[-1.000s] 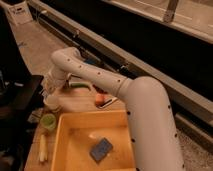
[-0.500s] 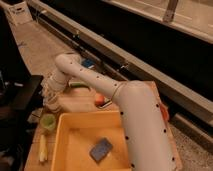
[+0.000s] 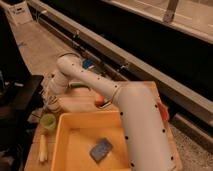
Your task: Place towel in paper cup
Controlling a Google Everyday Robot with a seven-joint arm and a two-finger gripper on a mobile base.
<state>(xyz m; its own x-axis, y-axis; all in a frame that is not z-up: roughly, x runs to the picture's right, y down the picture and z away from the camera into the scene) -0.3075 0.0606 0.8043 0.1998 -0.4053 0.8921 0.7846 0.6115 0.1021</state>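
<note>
Wood table point(image 3: 80, 102) w/ yellow bin point(image 3: 75, 145), gripper point(image 3: 51, 102) above

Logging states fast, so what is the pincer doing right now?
Pincer: at the table's left edge, just above the green cup; open or closed cannot be told.

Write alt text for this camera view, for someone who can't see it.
A white robot arm reaches left across a wooden table, its claw low near a white paper cup and a green cup. In front sits a yellow bin holding a blue sponge.
</note>
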